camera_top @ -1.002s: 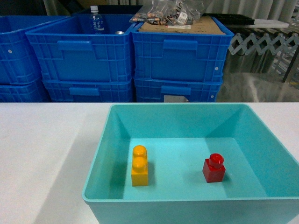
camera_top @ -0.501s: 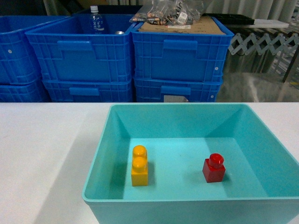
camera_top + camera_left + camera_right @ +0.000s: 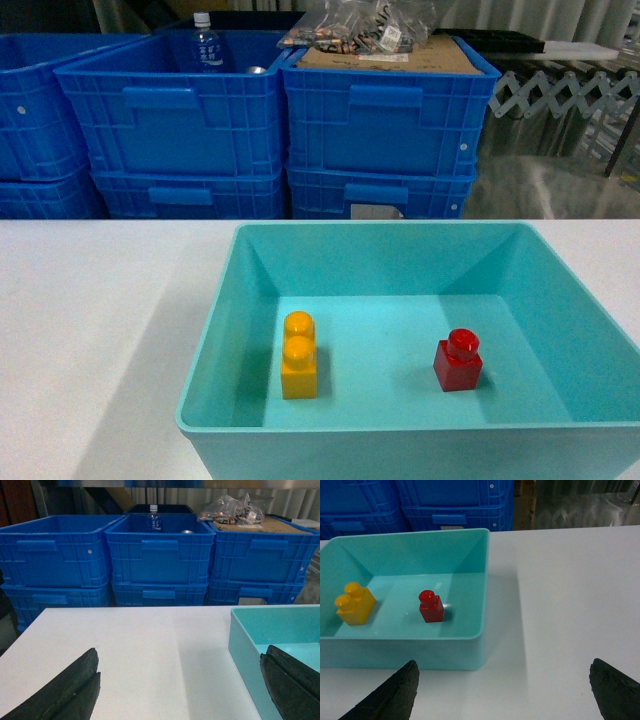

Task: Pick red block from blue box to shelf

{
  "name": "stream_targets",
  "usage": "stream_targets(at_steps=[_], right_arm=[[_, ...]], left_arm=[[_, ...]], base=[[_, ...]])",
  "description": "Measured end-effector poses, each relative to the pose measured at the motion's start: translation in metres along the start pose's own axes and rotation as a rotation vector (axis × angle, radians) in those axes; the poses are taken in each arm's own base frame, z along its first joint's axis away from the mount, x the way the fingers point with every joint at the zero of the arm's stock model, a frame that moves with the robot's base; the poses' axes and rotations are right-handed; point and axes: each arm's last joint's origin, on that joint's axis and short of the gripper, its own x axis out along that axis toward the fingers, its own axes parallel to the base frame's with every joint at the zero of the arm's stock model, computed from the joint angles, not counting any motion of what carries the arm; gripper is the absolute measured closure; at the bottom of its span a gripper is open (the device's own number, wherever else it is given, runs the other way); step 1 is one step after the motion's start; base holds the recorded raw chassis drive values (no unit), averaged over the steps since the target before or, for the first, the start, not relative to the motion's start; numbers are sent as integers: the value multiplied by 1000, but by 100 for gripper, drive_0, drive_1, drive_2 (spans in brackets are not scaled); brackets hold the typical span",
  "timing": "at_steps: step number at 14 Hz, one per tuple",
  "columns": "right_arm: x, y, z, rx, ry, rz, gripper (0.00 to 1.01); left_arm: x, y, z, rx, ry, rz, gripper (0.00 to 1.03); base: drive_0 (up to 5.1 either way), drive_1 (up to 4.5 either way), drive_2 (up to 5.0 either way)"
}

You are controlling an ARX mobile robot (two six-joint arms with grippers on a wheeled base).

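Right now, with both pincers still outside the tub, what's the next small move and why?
Probably bring the right pincer left and forward until it is above the red block. Its jaws are open, and the block stands upright and untouched in the blue box, nearer the box's right wall, apart from the yellow brick.

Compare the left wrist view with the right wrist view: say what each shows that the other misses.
Only the left wrist view shows the bottle, the bagged clutter and the open left gripper. Only the right wrist view shows the red block, the yellow brick and the open right gripper. Both show the blue box, the table and the crates.
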Motion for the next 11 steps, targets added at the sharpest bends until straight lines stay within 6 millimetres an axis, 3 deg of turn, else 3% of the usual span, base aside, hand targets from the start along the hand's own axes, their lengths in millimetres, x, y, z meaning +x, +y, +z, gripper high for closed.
stream_targets(at_steps=[3, 4, 5, 8, 11], right_arm=[[4, -1, 6, -20, 100, -76, 3], [29, 26, 84, 48, 98, 45, 3], [49, 48, 118, 89, 160, 109, 3], [85, 83, 114, 42, 239, 157, 3], [135, 112, 73, -40, 376, 150, 3]], left_arm=[[0, 0, 0, 0, 0, 0, 5], [0, 0, 0, 0, 0, 0, 5], [0, 0, 0, 0, 0, 0, 5], [0, 0, 0, 0, 0, 0, 5], [0, 0, 0, 0, 0, 0, 5]], base=[[0, 0, 0], [0, 0, 0], [0, 0, 0], [0, 0, 0], [0, 0, 0]])
